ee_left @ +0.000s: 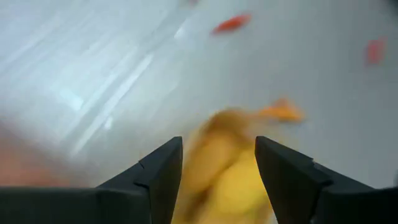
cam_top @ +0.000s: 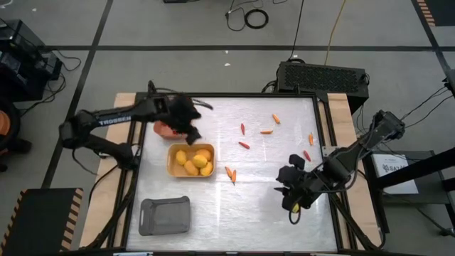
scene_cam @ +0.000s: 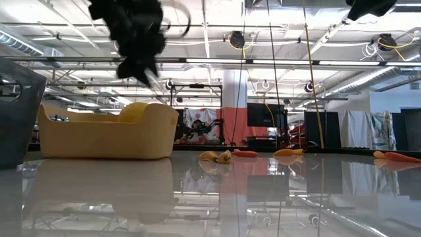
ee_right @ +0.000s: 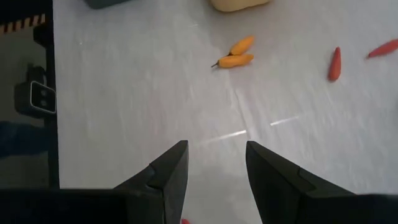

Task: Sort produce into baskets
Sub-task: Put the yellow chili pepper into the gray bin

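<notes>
The yellow basket [cam_top: 190,161] holds several yellow-orange round fruits [cam_top: 193,162]. The salmon basket [cam_top: 163,129] stands just beyond it, half hidden by my left arm. My left gripper [cam_top: 190,132] hangs open over the edge between these two baskets; its blurred wrist view shows yellow fruit [ee_left: 224,168] below, past the fingers. The grey basket [cam_top: 165,215] sits at the near left. Thin red and orange peppers [cam_top: 244,145] lie scattered across the table's middle and right. My right gripper [cam_top: 293,200] hovers open over the near right, with bare table between its fingers [ee_right: 214,180].
Two orange peppers [ee_right: 236,55] lie close together near the yellow basket's right side, also in the high view [cam_top: 230,173]. More peppers lie at the far middle [cam_top: 266,131] and the right [cam_top: 306,155]. Bare table lies between the grey basket and my right gripper.
</notes>
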### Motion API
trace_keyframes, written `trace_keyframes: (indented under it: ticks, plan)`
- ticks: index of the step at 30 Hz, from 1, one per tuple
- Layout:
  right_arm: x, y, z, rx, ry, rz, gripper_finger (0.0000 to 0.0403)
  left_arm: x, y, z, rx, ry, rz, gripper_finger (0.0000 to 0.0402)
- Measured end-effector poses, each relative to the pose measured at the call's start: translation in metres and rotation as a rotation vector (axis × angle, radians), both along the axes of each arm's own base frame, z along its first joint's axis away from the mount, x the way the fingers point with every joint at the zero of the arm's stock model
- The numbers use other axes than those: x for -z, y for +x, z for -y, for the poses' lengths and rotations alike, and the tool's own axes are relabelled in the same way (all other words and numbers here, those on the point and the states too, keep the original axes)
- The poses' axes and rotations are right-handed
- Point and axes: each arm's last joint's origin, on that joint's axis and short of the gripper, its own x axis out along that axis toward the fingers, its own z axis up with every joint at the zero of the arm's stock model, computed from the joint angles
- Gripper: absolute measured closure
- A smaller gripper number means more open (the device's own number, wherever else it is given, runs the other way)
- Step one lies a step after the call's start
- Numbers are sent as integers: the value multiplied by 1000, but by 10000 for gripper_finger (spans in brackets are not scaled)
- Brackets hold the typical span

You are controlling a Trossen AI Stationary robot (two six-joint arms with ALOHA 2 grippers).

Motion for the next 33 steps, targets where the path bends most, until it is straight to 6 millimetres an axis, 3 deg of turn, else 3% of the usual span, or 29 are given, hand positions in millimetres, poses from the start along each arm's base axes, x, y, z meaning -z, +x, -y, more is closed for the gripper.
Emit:
trace_keyframes:
  ticks: [5,11,17,23,33]
  plan:
    - [0,0,0,10,6,5,250,-15,39,50,128,91,272,192]
    - [0,1,0,115,89,16,250,-13,69,96,303,258,448,192]
    - [2,4,-1,279,180,51,250,-5,92,124,429,302,486,192]
    - [18,20,-6,512,163,143,250,4,114,154,619,402,465,192]
    - [48,37,-17,650,272,39,250,40,129,168,669,379,357,192]
